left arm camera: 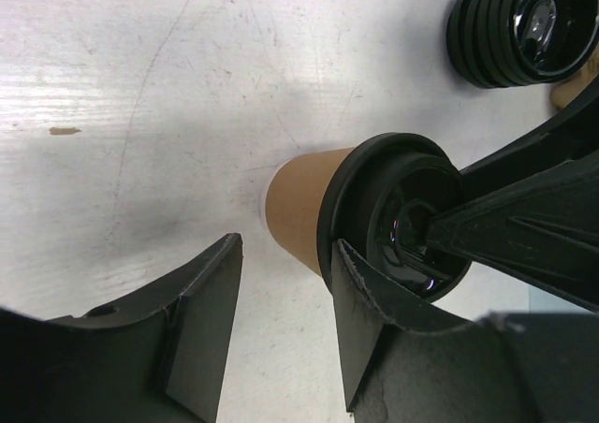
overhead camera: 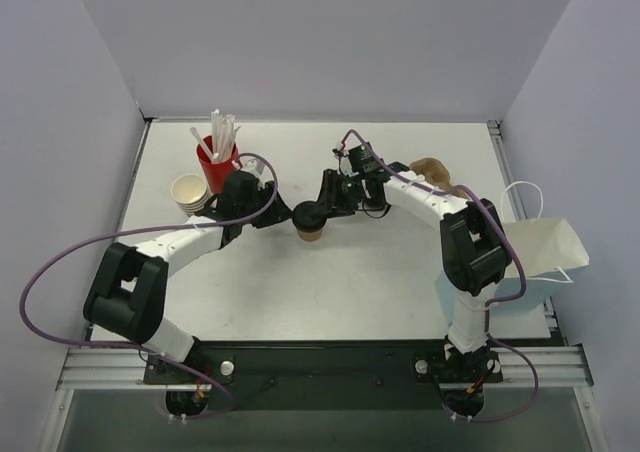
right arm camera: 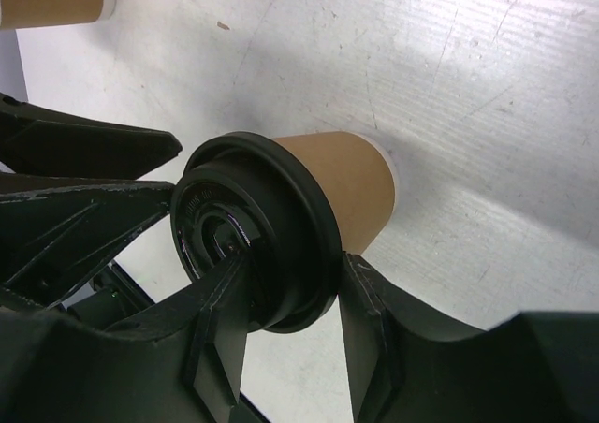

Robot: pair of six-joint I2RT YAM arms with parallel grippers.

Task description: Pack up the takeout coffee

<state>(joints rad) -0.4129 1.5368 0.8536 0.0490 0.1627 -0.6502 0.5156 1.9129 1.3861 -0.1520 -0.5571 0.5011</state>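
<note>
Tan-brown takeout coffee (right arm camera: 342, 189) stands upright on the bench (overhead camera: 380, 282), near its middle, between your two hands. Its black lid (right arm camera: 281, 175) is on the cup.

Your right hand (right arm camera: 292, 264): clenched on the coffee at the lid. One finger lies across the lid's top toward the centre; the other sits against the rim, beside the cup wall.

Your left hand (left arm camera: 286, 245): released, with bare bench and the coffee's edge showing between its fingers. The coffee sits at the edge of the gap, by the finger nearer your right arm. You cannot tell from the wrist view whether that finger touches the lid's rim.

Stack of loose black lids (left arm camera: 519, 25) rests on the bench near the coffee, apart from it.

Far left: red cup (overhead camera: 218, 167) holding white straws, with a stack of cream paper cups (overhead camera: 190, 194) just beside it. Both are close to your left arm's wrist.

White paper bag (overhead camera: 545, 247) with handles sits at the bench's right edge, mouth open. It is beyond your right arm's elbow, well apart from the coffee.
</note>
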